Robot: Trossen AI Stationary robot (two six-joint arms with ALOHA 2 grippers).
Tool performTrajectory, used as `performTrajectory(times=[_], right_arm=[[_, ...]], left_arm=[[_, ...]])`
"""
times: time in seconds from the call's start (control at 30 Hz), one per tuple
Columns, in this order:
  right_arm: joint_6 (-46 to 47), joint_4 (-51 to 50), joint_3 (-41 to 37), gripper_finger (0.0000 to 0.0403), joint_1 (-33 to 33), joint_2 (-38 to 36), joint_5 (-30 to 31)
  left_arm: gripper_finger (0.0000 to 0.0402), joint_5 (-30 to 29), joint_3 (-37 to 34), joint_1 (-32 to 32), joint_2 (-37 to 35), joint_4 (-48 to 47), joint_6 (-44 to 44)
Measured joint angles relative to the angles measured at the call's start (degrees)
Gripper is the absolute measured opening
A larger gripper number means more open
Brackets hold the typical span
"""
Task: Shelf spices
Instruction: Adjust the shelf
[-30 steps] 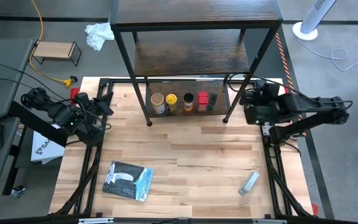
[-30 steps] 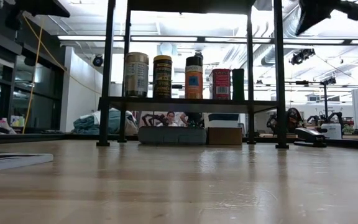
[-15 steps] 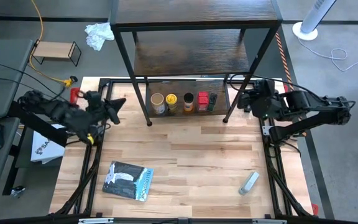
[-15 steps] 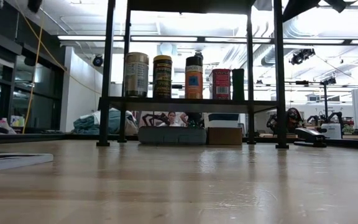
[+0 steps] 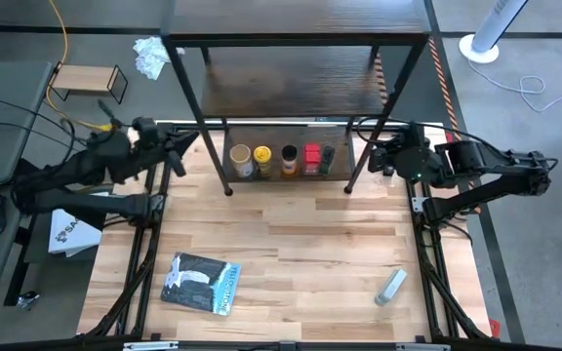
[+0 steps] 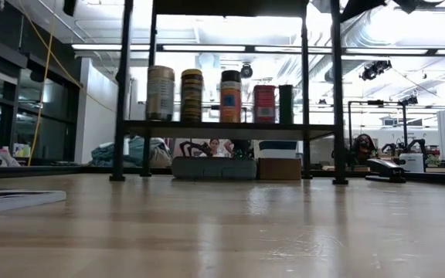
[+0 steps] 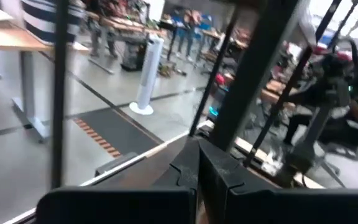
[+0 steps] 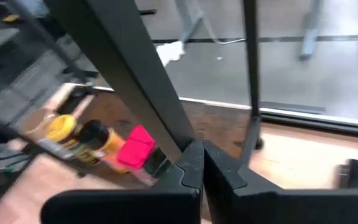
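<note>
My rig, both arms matte black, jointed, tubular links with blocky housings. Left arm [image 5: 76, 171]: black cable bundle looped over its links. Right arm [image 5: 496, 171]: thick rounded links, small white fitting beneath elbow. Left gripper [image 7: 199, 163]: two dark angular fingers, flat faceted faces, wide black bar across base. Right gripper [image 8: 196, 163]: same black wedge fingers, notched inner edges, black crossbar below. No markings legible to me.

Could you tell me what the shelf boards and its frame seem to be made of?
The shelf boards look like dark brown wood or wood-look laminate, with visible grain and a matte finish. The frame seems to be thin black metal tubing, judging by its slim straight legs.
</note>
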Motion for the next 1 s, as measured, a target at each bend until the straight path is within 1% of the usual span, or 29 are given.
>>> performTrajectory(times=[0.03, 0.1, 0.13, 0.23, 0.37, 0.47, 0.63, 0.7, 0.93, 1.0], right_arm=[[-0.95, 1.51, 0.0, 0.0, 0.02, 0.09, -0.89], [-2.03, 2.87, 0.0, 0.0, 0.03, 0.84, -1.24], [-2.26, 3.06, 0.0, 0.0, 0.0, 0.85, -1.44], [-1.67, 3.91, 0.0, 0.0, 0.04, 1.77, -2.66], [-1.87, 5.63, 0.09, 0.0, 1.16, 2.69, -4.26], [-2.24, 6.14, 0.11, 0.0, 2.18, 2.75, -5.34], [-3.46, 5.79, 0.11, 0.0, 3.17, 2.75, -4.57], [-3.79, 5.54, 0.11, 0.0, 3.15, 2.75, -4.5], [-5.17, 4.31, 0.11, 0.0, 3.1, 2.64, -5.01], [-5.23, 3.83, 0.11, 0.0, 3.1, 2.64, -5.45]], left_arm=[[0.0, 3.41, 0.0, 2.31, 0.85, 0.17, 0.1], [0.0, 7.73, 0.18, 6.61, 2.3, -0.06, 1.24], [0.0, 8.61, 0.26, 8.26, 2.88, 0.17, 1.77], [0.0, 7.48, 0.02, 12.16, 4.47, 0.4, 3.84], [0.0, 7.51, -0.08, 15.34, 3.5, 0.09, 6.37], [0.0, 8.47, 0.44, 16.31, 2.95, -0.38, 6.39], [0.0, 8.84, 0.5, 16.45, 3.59, -0.34, 6.43], [0.0, 10.41, 0.58, 16.53, 4.07, -0.36, 6.4], [0.0, 12.59, 0.59, 16.42, 4.66, -0.34, 2.89], [0.0, 14.36, 0.59, 16.44, 4.65, -0.39, 1.8]])
